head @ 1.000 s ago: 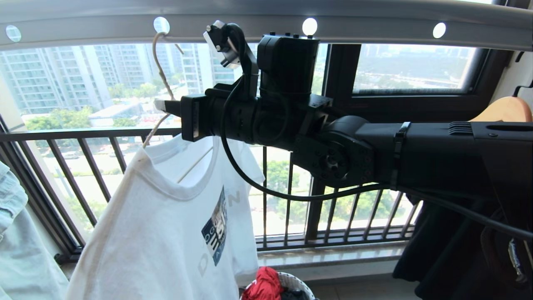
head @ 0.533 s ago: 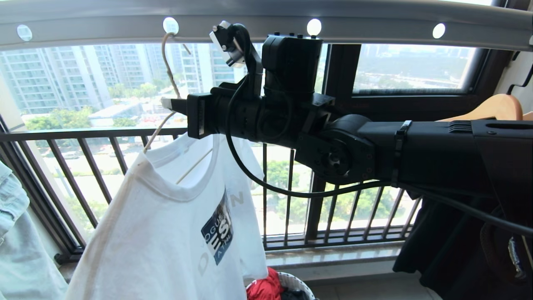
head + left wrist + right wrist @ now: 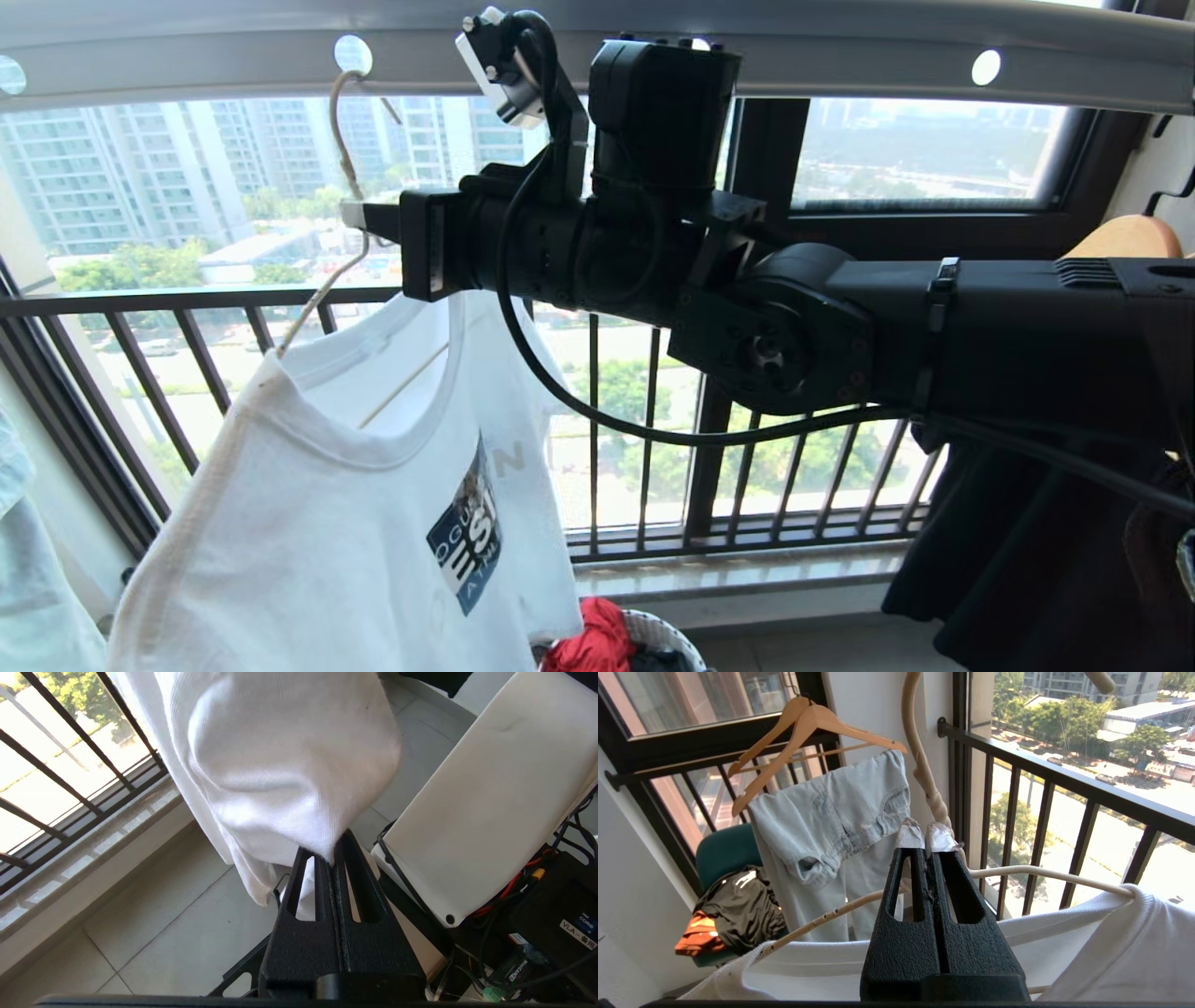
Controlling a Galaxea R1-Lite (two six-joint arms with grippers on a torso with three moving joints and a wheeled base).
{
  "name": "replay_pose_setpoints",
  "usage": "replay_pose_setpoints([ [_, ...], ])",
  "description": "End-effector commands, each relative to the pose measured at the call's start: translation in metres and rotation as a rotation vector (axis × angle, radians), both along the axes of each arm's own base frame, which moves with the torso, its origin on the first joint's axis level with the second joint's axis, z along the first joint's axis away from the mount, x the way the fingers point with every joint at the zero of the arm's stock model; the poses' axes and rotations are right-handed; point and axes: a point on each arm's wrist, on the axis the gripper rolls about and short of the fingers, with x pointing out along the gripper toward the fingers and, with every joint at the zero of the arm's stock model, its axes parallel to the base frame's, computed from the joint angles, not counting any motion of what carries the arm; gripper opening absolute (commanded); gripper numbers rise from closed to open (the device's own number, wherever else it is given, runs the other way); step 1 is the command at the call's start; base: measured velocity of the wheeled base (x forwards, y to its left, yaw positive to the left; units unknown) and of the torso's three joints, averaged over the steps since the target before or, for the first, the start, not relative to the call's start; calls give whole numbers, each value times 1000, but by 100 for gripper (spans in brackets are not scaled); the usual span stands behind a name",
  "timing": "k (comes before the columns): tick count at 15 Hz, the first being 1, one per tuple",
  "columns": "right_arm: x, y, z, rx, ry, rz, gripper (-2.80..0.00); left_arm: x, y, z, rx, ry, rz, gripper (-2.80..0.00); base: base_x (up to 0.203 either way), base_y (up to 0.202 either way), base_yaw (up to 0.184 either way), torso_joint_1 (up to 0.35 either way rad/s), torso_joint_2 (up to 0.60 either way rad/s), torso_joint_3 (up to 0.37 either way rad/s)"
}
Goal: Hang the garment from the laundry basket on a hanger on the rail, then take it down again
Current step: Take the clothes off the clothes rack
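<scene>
Reached in from the right of the head view with the right gripper (image 3: 359,217) (image 3: 927,837), fingers pressed together and pinching the hanger (image 3: 341,140) (image 3: 920,765) at its twisted neck (taped tips right against the wire). Held the hanger tilted, long hook rising toward the rail (image 3: 840,47), its top close under one of the round holes; could not tell whether hooked through.

Carried the garment (image 3: 327,523) (image 3: 280,765) (image 3: 1111,952) on the hanger, collar draped over the wire arms, dark blue chest print facing into the room, body hanging slantwise toward the lower left of the head view.

Gripped a fold of the same white fabric with the left gripper (image 3: 329,856), fingers closed on the cloth at their tips, low down above the tiled floor (image 3: 154,933) and outside the head view.

Left the laundry basket (image 3: 658,635) on the floor below, just beside the garment's hem, with a red cloth (image 3: 588,639) inside.

Around the scene: balcony railing (image 3: 187,299) behind; pale denim (image 3: 831,812) on wooden hangers (image 3: 808,723) to the robot's left; black clothing (image 3: 1008,560) hanging at the right; teal chair (image 3: 724,851) heaped with dark clothes (image 3: 742,905).
</scene>
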Motion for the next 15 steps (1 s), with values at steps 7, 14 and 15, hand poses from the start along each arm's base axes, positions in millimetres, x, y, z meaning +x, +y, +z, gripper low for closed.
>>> replay_pose_setpoints([
  [7,-50,-32,45,-14,3,-49,-280,10,1,21,-26,11,10,-280,0,0,0,0,0,0],
  [14,-80,-80,44,-134,106,-179,-280,0,0,35,-84,4,52,0,0,0,0,0,0,0],
  [15,-78,-85,42,-141,113,-210,-280,-4,-1,39,-83,-9,51,0,0,0,0,0,0,0],
])
